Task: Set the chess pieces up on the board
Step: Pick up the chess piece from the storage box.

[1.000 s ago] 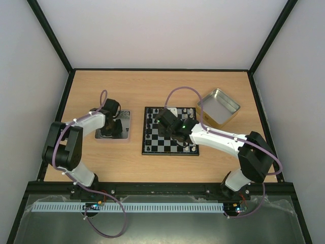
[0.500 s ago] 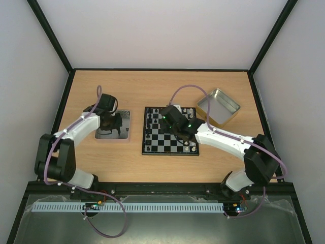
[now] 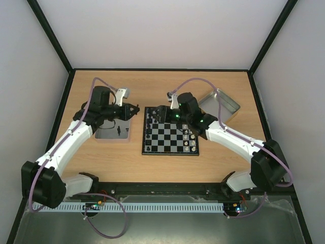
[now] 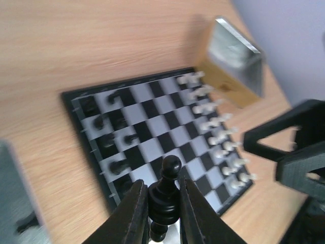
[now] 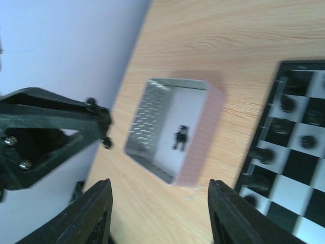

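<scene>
The board (image 3: 170,138) lies at mid table, with several black chess pieces (image 3: 150,128) along its left side and pale pieces on its right. My left gripper (image 3: 132,110) hovers between the left tray and the board's far left corner, shut on a black piece (image 4: 165,192). In the left wrist view the board (image 4: 152,134) lies below and ahead of the held piece. My right gripper (image 3: 161,113) is open and empty over the board's far left corner. In the right wrist view its fingers (image 5: 97,213) stand wide apart above the table.
A shiny metal tray (image 3: 103,134) left of the board holds one black piece (image 3: 119,131), also seen in the right wrist view (image 5: 179,137). A second metal tin (image 3: 219,104) stands tilted at the back right. The two grippers are close together.
My left gripper rose out of the tray and swung right toward the board with a black piece in it. My right gripper moved from mid-board to the board's far left corner.
</scene>
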Robot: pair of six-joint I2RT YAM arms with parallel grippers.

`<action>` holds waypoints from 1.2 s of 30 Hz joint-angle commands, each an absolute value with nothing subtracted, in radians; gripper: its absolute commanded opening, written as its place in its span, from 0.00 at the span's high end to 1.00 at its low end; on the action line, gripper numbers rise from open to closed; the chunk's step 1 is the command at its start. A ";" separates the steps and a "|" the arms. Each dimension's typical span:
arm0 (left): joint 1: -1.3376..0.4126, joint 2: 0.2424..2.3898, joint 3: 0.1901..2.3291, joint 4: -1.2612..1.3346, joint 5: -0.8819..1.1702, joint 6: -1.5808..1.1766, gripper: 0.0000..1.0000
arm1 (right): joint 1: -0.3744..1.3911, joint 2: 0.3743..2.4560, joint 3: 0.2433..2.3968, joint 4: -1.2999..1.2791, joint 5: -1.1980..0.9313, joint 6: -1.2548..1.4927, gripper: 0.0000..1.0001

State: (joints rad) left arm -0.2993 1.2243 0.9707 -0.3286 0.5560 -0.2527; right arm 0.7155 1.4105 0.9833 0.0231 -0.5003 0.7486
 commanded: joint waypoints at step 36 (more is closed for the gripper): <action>-0.438 1.334 1.036 -0.132 0.903 -0.108 0.85 | 0.703 1.349 1.072 -0.105 -0.588 0.772 0.98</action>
State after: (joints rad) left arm -0.4252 1.3228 1.0092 -0.1829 0.8898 -0.0856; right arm 0.7040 1.3437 1.0725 -0.0952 -0.5854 0.7372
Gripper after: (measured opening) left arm 0.149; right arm 0.042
